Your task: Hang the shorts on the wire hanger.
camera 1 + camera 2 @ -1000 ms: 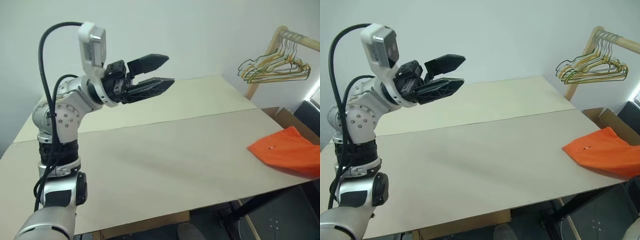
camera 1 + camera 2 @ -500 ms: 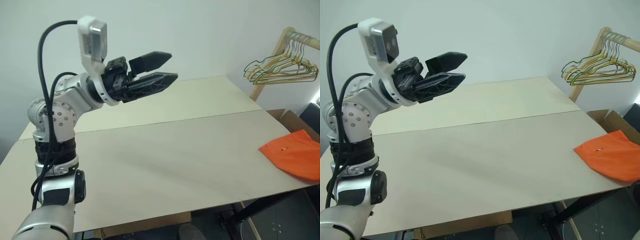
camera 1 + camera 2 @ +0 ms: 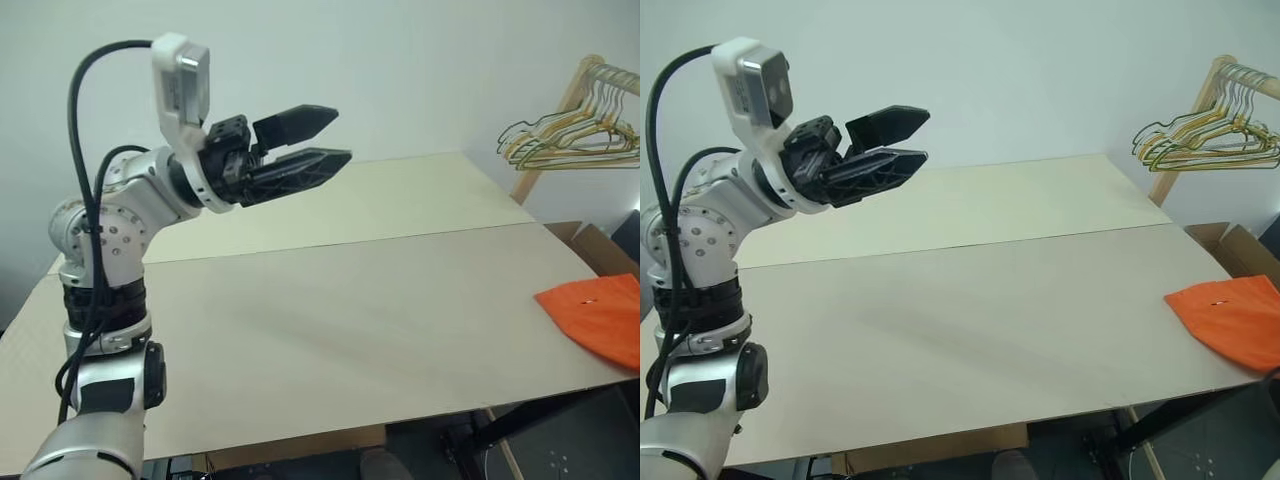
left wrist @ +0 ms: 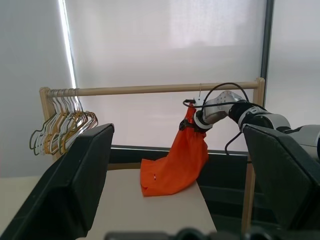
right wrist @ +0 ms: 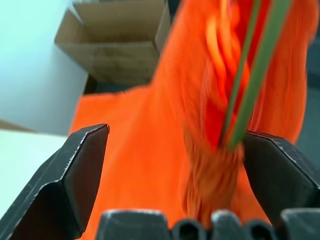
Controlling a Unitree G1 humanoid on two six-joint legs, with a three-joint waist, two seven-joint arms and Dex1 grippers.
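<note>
1. The right gripper [image 5: 175, 145] stood wide open, its two black fingers [image 5: 70, 175] spread to either side of the shorts [image 5: 150, 125] and the wire hanger [image 5: 250, 75], gripping neither.
2. Seen from the right wrist, the hanger's thin green-grey wire ran down into a bunched fold of orange cloth between the fingers.
3. From the left wrist view, the right gripper [image 4: 192, 122] was up at the wooden rail [image 4: 150, 90], beside the top of the shorts [image 4: 175, 160], which hung down from there with their lower end resting on the corner of the bench [image 4: 160, 220].
4. The left gripper [image 3: 325, 140] was held raised over the far left of the bench [image 3: 350, 320], open and holding nothing.
5. A bunch of green and yellow hangers [image 3: 570, 140] hung at the rail's other end, well apart from the shorts.
6. A cardboard box [image 5: 120, 45] sat on the floor beyond the bench.
</note>
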